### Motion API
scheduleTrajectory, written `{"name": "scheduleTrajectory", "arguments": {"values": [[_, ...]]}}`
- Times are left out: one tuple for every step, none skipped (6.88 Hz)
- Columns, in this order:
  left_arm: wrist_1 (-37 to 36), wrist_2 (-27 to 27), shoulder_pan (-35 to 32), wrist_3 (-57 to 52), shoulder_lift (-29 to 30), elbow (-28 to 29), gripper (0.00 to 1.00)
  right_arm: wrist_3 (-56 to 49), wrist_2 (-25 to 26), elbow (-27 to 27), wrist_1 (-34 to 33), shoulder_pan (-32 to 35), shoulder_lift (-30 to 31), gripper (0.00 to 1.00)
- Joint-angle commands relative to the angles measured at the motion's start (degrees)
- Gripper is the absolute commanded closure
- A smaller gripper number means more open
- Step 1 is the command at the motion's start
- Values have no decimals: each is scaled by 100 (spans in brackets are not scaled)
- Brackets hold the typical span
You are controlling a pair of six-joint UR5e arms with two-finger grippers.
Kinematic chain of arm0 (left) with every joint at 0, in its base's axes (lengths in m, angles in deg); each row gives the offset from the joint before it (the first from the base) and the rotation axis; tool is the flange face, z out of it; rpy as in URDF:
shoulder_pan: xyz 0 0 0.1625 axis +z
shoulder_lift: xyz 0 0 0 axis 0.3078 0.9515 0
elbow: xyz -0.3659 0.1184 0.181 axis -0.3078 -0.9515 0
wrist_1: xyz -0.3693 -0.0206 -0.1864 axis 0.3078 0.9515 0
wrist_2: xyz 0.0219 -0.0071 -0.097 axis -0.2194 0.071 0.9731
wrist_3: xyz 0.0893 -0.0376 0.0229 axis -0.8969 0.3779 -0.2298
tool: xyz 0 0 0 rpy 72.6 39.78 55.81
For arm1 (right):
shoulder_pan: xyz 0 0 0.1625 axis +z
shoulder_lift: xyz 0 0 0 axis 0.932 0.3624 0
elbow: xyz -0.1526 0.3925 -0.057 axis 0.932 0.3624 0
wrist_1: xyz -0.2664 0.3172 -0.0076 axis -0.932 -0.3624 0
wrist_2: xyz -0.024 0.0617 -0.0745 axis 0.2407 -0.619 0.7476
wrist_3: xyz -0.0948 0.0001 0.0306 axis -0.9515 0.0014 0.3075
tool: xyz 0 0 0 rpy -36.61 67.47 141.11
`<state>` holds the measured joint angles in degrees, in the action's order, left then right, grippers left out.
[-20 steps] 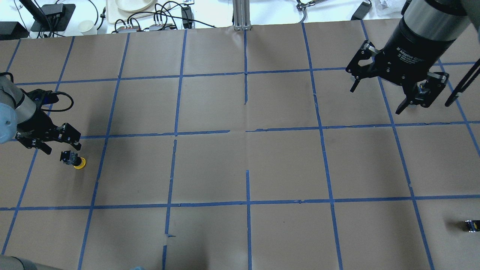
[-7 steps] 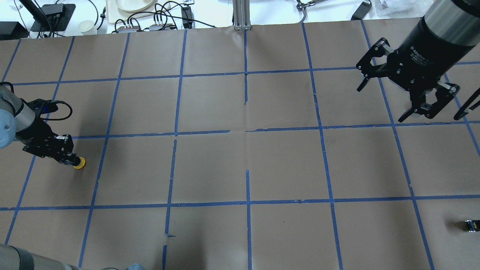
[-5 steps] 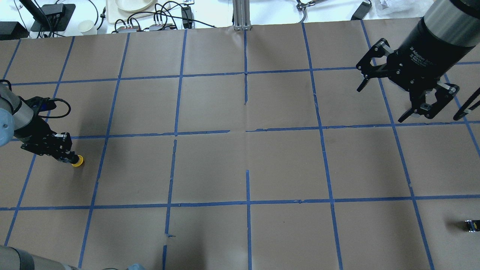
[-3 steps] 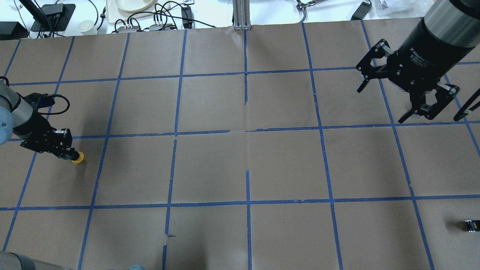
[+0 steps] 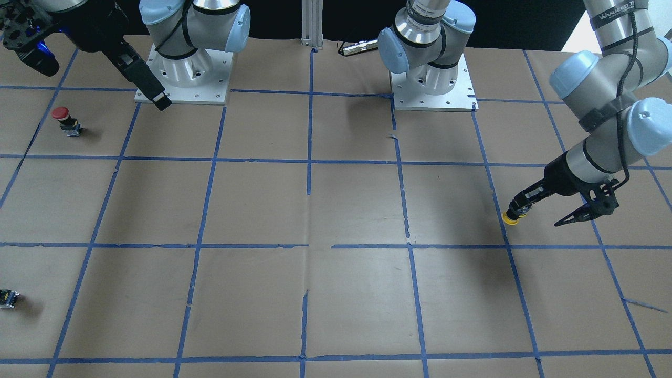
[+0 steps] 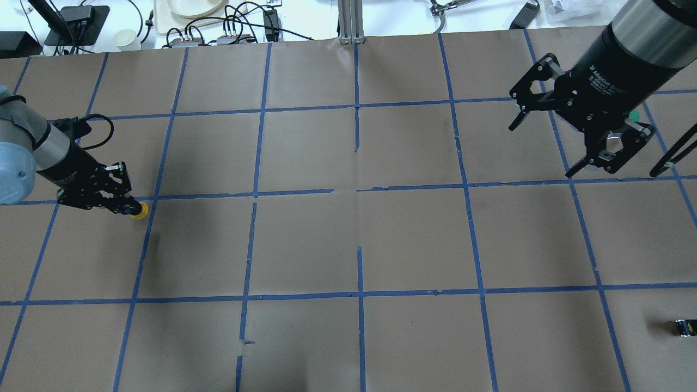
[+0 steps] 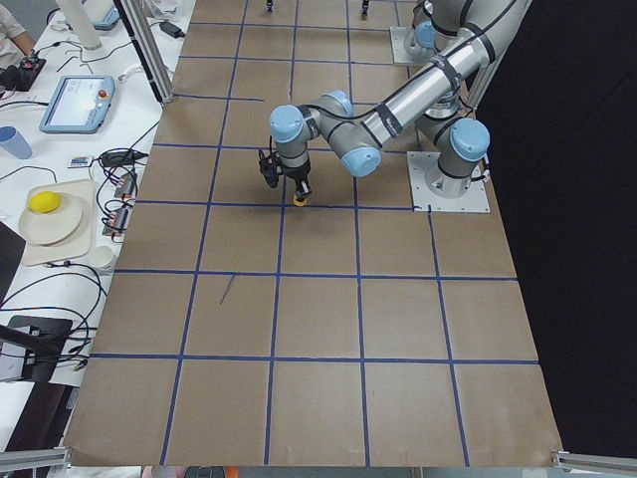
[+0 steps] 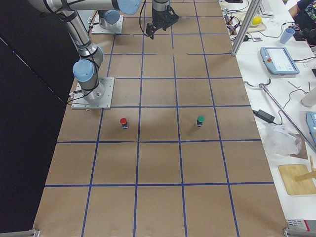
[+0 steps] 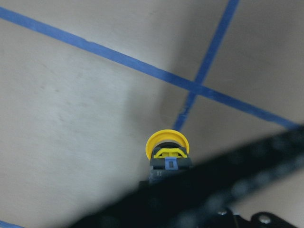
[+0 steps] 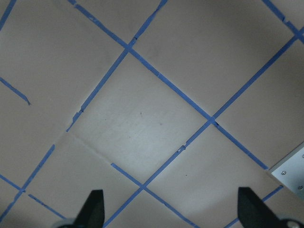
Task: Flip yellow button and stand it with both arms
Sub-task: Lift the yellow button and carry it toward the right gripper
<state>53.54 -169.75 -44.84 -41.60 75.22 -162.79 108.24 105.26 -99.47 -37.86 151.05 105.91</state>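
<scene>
My left gripper (image 6: 128,206) is shut on the black body of the yellow button (image 6: 141,211) and holds it off the table, over a blue tape line. The yellow cap sticks out beyond the fingertips. The button also shows in the front view (image 5: 510,217), the left side view (image 7: 300,202) and the left wrist view (image 9: 166,143). My right gripper (image 6: 540,151) is open and empty, high over the table's far right, far from the button. Its two fingertips (image 10: 93,207) show over bare paper.
Brown paper with a blue tape grid (image 6: 356,190) covers the table. A red-capped button (image 5: 63,116) and a green-capped button (image 8: 200,120) stand on the robot's right side. The red-capped button's black-yellow body shows at the right edge. Cables and dishes (image 6: 190,11) lie beyond the far edge.
My left gripper came down over the lying yellow button, shut on it, then lifted it and carried it right and farther away. The right gripper shifted slightly and stayed open.
</scene>
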Motion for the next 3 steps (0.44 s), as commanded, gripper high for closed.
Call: {"name": "scheduleTrajectory", "arguments": {"values": [[277, 1335, -446, 1922, -137, 109, 100, 759, -603, 24, -18, -186, -82, 0], [296, 2240, -630, 3001, -137, 136, 100, 779, -657, 15, -1, -449, -91, 0], [287, 2884, -963, 3882, -285, 154, 100, 823, -962, 6, 8, -634, -100, 0]]}}
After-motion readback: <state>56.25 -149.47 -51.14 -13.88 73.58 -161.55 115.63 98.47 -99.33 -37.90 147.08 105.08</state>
